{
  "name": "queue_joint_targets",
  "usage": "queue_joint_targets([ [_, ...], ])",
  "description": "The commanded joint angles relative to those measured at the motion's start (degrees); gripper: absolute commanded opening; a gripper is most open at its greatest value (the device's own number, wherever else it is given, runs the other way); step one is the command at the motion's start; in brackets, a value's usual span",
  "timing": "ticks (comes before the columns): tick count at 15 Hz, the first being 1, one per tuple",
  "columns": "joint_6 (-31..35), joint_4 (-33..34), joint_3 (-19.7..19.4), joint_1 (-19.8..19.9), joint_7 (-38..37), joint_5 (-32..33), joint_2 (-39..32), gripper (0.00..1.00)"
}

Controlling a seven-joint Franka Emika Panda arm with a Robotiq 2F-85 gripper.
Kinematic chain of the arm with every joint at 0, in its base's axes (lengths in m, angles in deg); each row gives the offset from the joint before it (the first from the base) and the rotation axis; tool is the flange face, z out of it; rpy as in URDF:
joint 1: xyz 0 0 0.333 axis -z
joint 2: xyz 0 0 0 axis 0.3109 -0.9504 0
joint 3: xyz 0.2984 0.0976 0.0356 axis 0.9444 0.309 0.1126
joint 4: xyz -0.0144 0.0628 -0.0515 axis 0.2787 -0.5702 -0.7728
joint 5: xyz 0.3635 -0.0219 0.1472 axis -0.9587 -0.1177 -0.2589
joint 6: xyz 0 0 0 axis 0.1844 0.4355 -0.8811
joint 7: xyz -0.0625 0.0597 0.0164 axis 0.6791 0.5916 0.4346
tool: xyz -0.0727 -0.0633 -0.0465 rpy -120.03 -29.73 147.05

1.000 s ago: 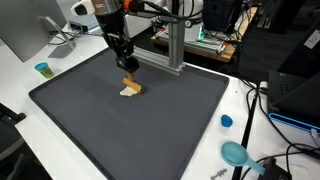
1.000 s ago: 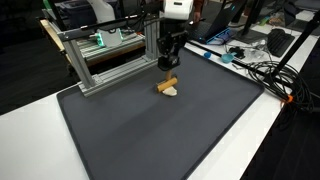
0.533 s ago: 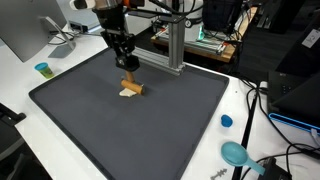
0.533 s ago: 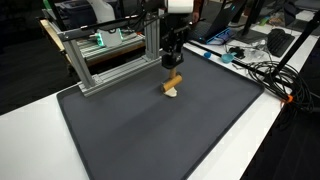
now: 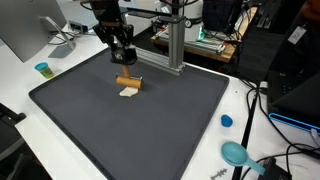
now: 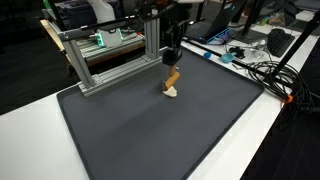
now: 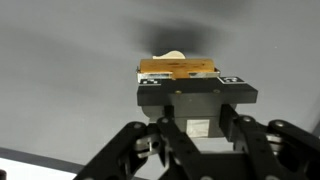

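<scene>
In an exterior view, a teal cup (image 5: pixel 42 69) stands on the white bench (image 5: pixel 15 88), left of the dark mat (image 5: pixel 130 130). Over the mat's far part the jaws are closed tight on a wooden roller (image 5: pixel 127 82). They hold it just above a cream piece (image 5: pixel 128 93) that lies on the mat. To the right stands a metal frame (image 5: pixel 172 45), and a blue cap (image 5: pixel 226 121) lies farther right.

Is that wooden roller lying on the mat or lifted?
Lifted: the fingers grip the wooden roller clear of the mat, above a pale piece.
</scene>
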Motion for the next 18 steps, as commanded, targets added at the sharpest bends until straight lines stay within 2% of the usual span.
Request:
queue_joint_targets([
  [1, -12.69, 6.13, 0.86, 1.24, 9.79, 1.92, 1.69, 0.21],
  [5, -20.11, 12.99, 0.76, 1.18, 19.36, 6.60, -1.59, 0.21],
  [9, -18.87, 16.23, 1.13, 1.03, 28.76, 11.52, -5.36, 0.21],
  [12, -15.93, 16.12, 2.86, 1.66, 37.09, 8.26, -7.18, 0.21],
  [15, -11.32, 14.66, 5.03, 1.75, 40.93, 3.39, -7.75, 0.21],
  [16, -12.83, 14.34, 3.57, 0.87, 37.79, 6.36, -7.82, 0.46],
  [18, -11.50, 14.34, 4.49, 0.74, 38.68, 4.95, -8.33, 0.46],
])
